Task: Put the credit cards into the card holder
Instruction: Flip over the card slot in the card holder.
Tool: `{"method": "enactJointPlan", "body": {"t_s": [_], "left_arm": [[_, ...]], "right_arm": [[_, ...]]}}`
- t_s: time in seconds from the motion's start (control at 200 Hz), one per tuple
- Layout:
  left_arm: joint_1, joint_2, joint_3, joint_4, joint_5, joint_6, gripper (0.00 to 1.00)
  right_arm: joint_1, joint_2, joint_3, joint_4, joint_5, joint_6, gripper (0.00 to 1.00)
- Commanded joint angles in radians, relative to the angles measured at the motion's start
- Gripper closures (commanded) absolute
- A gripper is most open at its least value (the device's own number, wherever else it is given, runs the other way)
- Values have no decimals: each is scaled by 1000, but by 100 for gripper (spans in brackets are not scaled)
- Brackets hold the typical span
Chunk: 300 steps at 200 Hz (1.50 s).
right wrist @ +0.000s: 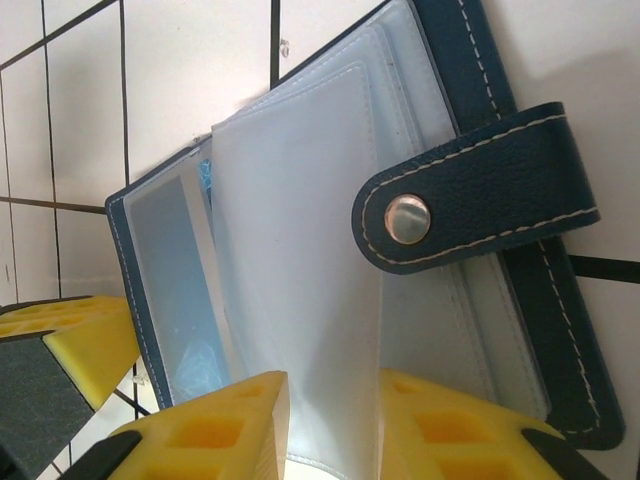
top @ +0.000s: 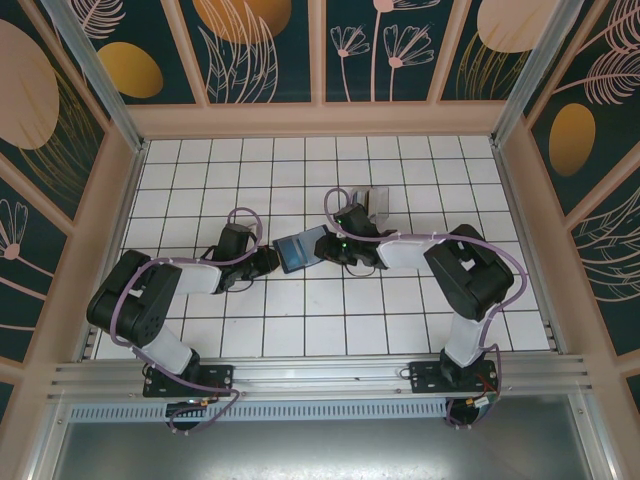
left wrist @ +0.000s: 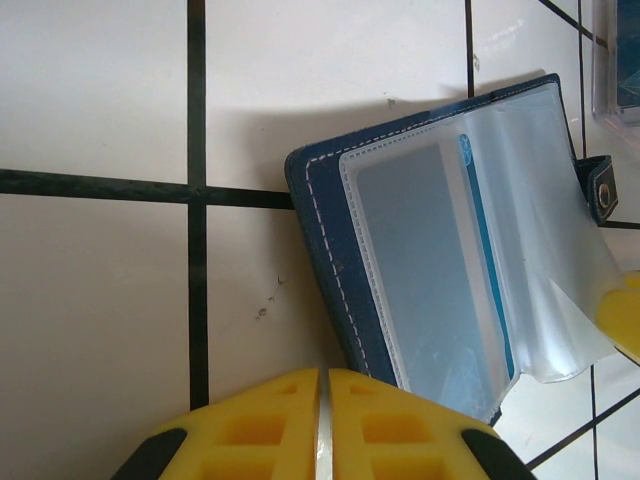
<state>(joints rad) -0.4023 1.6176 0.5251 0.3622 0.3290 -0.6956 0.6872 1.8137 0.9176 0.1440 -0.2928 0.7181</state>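
The card holder [top: 300, 250] lies open on the tiled floor, dark navy with clear plastic sleeves [left wrist: 440, 270] [right wrist: 300, 230] and a snap strap [right wrist: 470, 200]. My left gripper [top: 268, 262] [left wrist: 323, 420] is slightly open, its yellow tips at the holder's left edge with the holder's corner running under one finger. My right gripper [top: 335, 248] [right wrist: 335, 430] is partly open around a bowed plastic sleeve that it lifts from the holder's right side. One right fingertip [left wrist: 625, 315] shows beside the raised sleeve. The credit cards [top: 375, 203] [left wrist: 615, 50] lie in a clear plastic box behind the right gripper.
White tiles with black joints cover the floor [top: 450, 190]. Patterned walls [top: 320, 50] close it in at the back and both sides, and a metal rail [top: 320, 375] runs along the near edge. One left gripper finger [right wrist: 70, 340] sits close to the holder's left edge.
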Motion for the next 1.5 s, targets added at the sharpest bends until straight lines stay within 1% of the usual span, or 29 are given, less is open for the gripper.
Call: {"method": "enactJointPlan", "body": {"t_s": [0.0, 0.12, 0.255, 0.546, 0.731, 1.011, 1.251, 1.441, 1.496], "left_arm": [[-6, 44, -2, -102, -23, 28, 87], [-6, 42, -2, -95, -10, 22, 87], [-5, 41, -1, -109, -23, 33, 87], [-6, 34, -22, -90, -14, 26, 87], [-6, 32, -19, -92, -15, 28, 87], [-6, 28, -26, -89, -16, 28, 87], [-7, 23, -35, -82, -13, 24, 87], [-6, 18, -30, -93, -18, 28, 87], [-4, 21, -33, -79, -1, 22, 87]], "right_arm": [[0, -1, -5, 74, -32, -7, 76], [1, -1, -4, 96, -50, -9, 78], [4, 23, -15, 113, -93, -7, 78], [17, 32, -35, 118, -91, -6, 79], [20, 47, -16, 104, -90, -13, 77], [29, 68, 10, 74, -89, -23, 76], [37, 68, 27, 69, -83, -29, 70], [37, 86, 57, 48, -88, -40, 69], [38, 93, 65, 44, -88, -43, 69]]}}
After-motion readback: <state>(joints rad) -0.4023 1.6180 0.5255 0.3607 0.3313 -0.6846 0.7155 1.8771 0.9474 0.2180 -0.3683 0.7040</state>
